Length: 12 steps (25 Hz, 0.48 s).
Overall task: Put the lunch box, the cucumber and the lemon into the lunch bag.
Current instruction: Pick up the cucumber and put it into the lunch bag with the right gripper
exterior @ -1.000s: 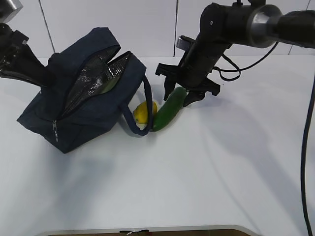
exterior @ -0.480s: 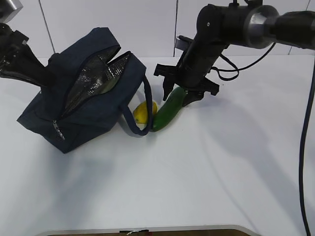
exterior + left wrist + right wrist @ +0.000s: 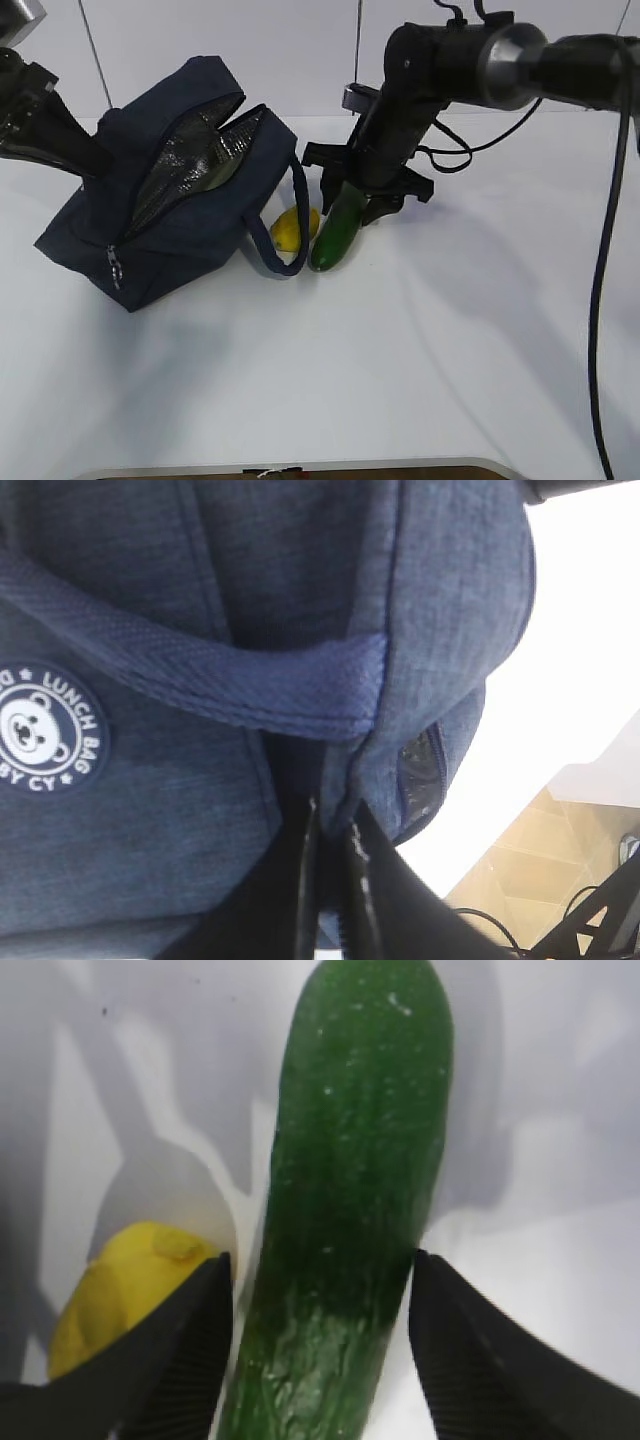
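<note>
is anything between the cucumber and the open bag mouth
Yes. The lemon and the bag's front loop handle lie between the cucumber and the lunch bag.

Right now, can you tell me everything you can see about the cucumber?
The cucumber is long, dark green and smooth-looking, with tiny pale specks on its skin and rounded ends. It lies flat on the white table, angled beside the lemon, close to the lunch bag and its loop handle. The right gripper straddles its far end, jaws open with a finger on either side; the wrist view shows small gaps, so it doesn't look squeezed yet.
</note>
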Each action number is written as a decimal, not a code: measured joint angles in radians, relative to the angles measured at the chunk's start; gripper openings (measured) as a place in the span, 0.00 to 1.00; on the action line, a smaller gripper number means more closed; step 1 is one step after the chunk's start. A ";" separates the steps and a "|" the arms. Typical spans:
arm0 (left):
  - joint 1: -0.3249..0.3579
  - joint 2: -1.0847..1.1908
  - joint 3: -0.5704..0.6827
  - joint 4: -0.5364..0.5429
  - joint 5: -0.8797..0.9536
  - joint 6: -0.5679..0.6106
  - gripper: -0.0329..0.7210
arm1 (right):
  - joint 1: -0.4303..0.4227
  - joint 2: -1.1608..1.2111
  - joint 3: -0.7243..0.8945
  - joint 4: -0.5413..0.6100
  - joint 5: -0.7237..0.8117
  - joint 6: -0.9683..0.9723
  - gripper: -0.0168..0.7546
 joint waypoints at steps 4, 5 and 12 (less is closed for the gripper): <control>0.000 0.000 0.000 0.000 0.000 0.000 0.03 | 0.008 0.039 -0.032 0.000 0.025 0.000 0.61; 0.000 0.000 0.000 0.002 0.000 0.000 0.03 | 0.008 0.050 -0.041 0.000 0.041 0.000 0.61; 0.000 0.000 0.000 0.004 0.000 0.000 0.03 | 0.008 0.062 -0.103 -0.034 0.090 0.000 0.53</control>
